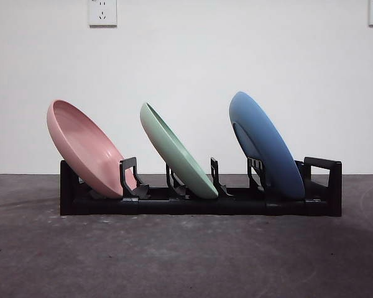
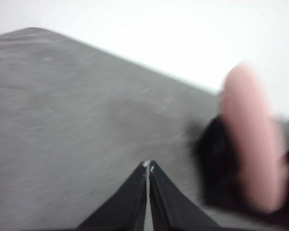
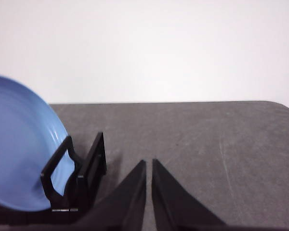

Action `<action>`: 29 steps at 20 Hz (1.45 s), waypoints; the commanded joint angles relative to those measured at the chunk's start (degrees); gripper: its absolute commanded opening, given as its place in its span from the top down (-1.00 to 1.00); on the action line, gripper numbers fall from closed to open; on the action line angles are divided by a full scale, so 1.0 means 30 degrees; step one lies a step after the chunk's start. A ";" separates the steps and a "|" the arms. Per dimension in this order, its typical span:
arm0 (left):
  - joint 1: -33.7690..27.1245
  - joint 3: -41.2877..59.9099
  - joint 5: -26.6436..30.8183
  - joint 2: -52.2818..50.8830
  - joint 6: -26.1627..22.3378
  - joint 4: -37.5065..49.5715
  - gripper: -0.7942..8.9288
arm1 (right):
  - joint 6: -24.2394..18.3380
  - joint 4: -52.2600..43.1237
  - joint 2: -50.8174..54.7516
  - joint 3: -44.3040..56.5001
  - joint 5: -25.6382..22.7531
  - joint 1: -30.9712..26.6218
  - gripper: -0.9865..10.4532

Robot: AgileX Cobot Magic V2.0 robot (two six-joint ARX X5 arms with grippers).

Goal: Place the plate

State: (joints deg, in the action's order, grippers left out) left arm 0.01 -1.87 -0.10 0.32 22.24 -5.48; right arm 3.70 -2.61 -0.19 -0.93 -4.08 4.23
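Observation:
A black dish rack (image 1: 199, 205) stands on the grey table and holds three tilted plates: a pink plate (image 1: 84, 149) at the left, a green plate (image 1: 177, 152) in the middle, a blue plate (image 1: 267, 146) at the right. No arm shows in the front view. My left gripper (image 2: 148, 166) is shut and empty, beside the pink plate (image 2: 253, 144) and apart from it; this view is blurred. My right gripper (image 3: 149, 162) is shut and empty, beside the rack's end (image 3: 86, 173) and the blue plate (image 3: 24, 144), touching neither.
A white wall with two sockets (image 1: 102, 11) stands behind the table. Bare grey tabletop (image 1: 186, 261) lies in front of the rack and to both sides of it.

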 commanded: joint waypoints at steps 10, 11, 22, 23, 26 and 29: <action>0.0000 -0.1049 -0.3053 0.0102 0.4911 0.3723 0.82 | 0.5457 -0.0495 -0.0066 -0.0984 0.0379 0.0044 0.80; 0.0000 -0.1603 -0.3053 0.0248 0.4896 0.2885 0.81 | 0.5829 0.0408 -0.0197 -0.1537 0.0437 0.0044 0.80; 0.0000 -0.8590 -0.3577 0.4911 0.1056 -0.5865 0.81 | 0.5734 0.9522 -0.4357 -0.8575 0.3665 0.0044 0.80; 0.0000 -0.9260 -0.3694 0.5523 0.0692 -0.6601 0.81 | 0.5559 1.0127 -0.4874 -0.9158 0.4116 0.0044 0.80; 0.0000 -1.1038 -0.4255 0.7242 -0.0080 -0.8488 0.81 | 0.5180 1.1883 -0.6477 -1.0732 0.5370 0.0044 0.80; 0.0007 -1.2823 -0.5173 0.9100 -0.1195 -1.0513 0.81 | 0.4940 1.3792 -0.8604 -1.2371 0.6980 0.0051 0.80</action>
State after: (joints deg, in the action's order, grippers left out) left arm 0.01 -38.63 -14.87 26.15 22.20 -36.05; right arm 19.64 37.80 -24.14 -36.84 15.62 4.23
